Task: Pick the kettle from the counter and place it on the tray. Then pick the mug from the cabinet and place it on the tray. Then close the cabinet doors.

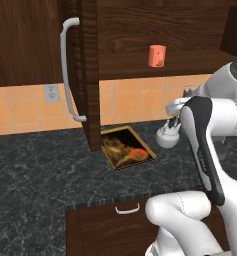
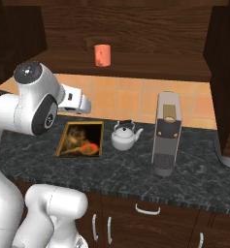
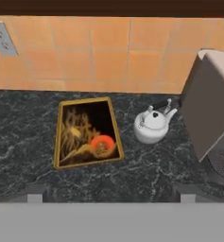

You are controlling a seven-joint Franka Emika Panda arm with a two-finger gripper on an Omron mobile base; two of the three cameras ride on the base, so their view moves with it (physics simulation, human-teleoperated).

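The small squat white-grey kettle with a thin dark arched handle (image 3: 152, 126) stands upright on the dark marbled stone bench (image 3: 28, 127), toward its back edge near the orange tiled wall, just beside the flat rectangular tray with a gold-yellow rim and dark picture (image 3: 59, 137) and apart from it. A tall grey boxy appliance (image 2: 166, 139) stands on the kettle's other side, near but not touching. The end effector (image 3: 111, 197) hangs above the bench with its two dark tips spread wide and nothing between them. The step in hand looks like the approach to the kettle, and nothing of the task seems done yet: the small orange-salmon mug (image 2: 102, 54) sits on the shelf of the dark brown wooden wall cabinet (image 2: 136, 65), and the tall wood-grain door with its curved silver bar handle (image 1: 67, 70) stands open. To do this well, the hand should shift toward the kettle, centre over the arched handle, and descend straight, keeping clear of the appliance. The spout points toward the appliance, so the tips should close across the handle rather than the rounded body, which might slip. A short lift and sideways carry should then reach the tray.
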